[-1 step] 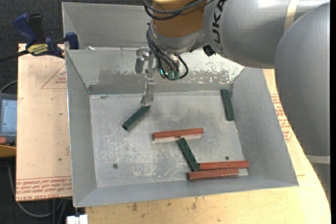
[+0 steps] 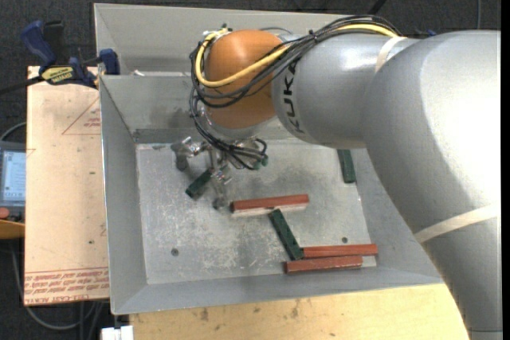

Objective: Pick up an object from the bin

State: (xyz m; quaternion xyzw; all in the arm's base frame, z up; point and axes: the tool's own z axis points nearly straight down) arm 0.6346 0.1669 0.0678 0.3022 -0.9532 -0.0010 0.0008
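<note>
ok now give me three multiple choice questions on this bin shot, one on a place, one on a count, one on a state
1. Where is the pincer?
A) low over the upper-left floor of the bin
B) over its lower-right corner
C) outside it

2. How many reddish-brown bars lie in it?
A) one
B) three
C) five

3. How do the two bars nearest the lower-right corner lie?
A) flat, side by side
B) upright
C) crossed

1 A: it hangs by a short dark green stick there.
2 B: one mid-floor, two lower right.
3 A: they lie lengthwise against each other.
</note>
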